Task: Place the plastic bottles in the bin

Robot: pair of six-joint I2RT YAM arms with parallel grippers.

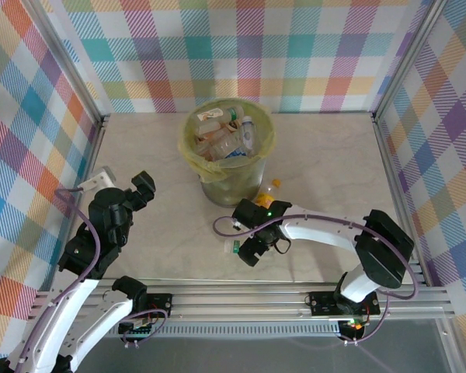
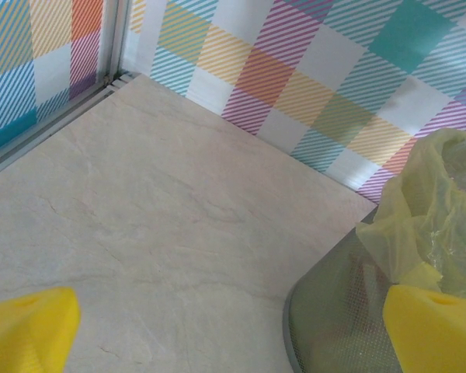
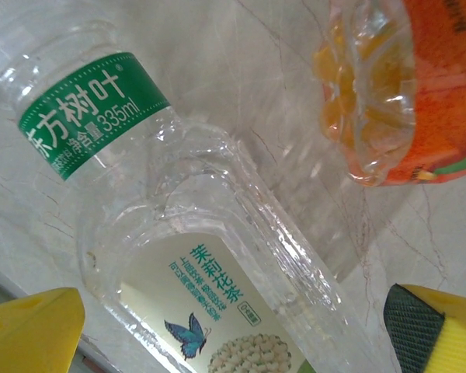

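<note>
One crushed clear plastic bottle [image 3: 210, 225], green-labelled, is framed by the wide-open jaws of the right gripper [image 3: 233, 330] and is best pinched mid-body (orange crushed bottle [image 3: 404, 85] avoided).

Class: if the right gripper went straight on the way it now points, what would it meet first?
Probably the clear green-labelled bottle, centred ahead of the open right gripper; the orange bottle lies off to the side. Depth is unclear.

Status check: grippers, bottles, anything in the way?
Left gripper open, empty, near round pale yellow-green-lined bin. Right gripper open over clear green-labelled plastic bottle. Crushed orange bottle beside it, unobstructed.
</note>
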